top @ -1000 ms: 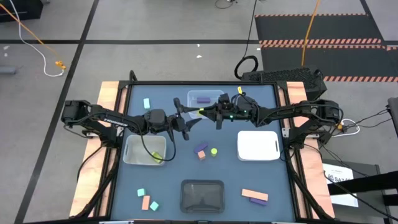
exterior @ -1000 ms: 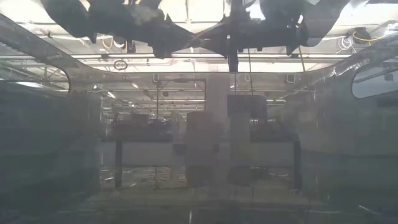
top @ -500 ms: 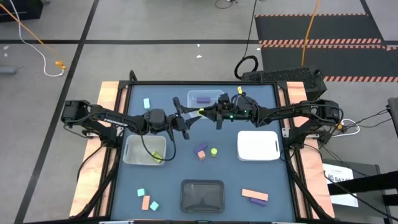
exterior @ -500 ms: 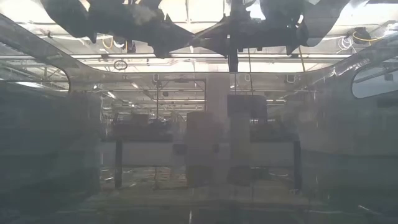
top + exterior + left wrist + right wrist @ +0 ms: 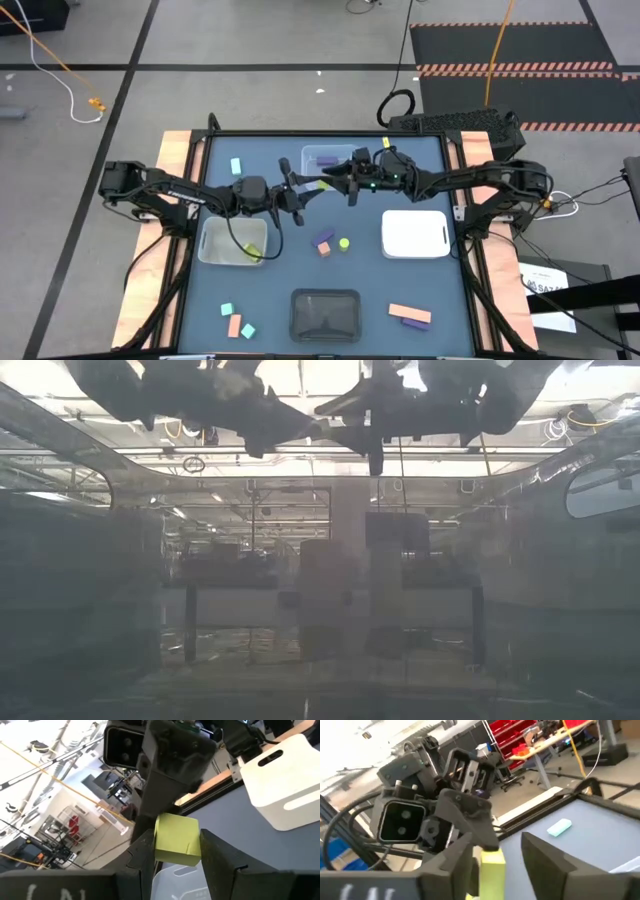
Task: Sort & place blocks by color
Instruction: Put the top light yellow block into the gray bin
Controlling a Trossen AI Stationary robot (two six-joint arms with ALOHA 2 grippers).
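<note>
Looking past your fingers, the white tray (image 5: 414,234) sits empty beyond the right gripper (image 5: 322,182); the black tray (image 5: 324,314) holds nothing; the translucent tray (image 5: 230,241), beside the left arm, holds one yellow-green piece; the clear tray (image 5: 329,158), under the meeting fingers, holds a purple bar (image 5: 326,160). Your left gripper (image 5: 175,851) clamps the yellow-green block (image 5: 177,840) between its fingers, while the right gripper's fingers stand apart around it. Loose blocks (image 5: 330,243) lie near.

right gripper (image 5: 331,181) jaws parted, off yellow-green block (image 5: 176,840)
</note>
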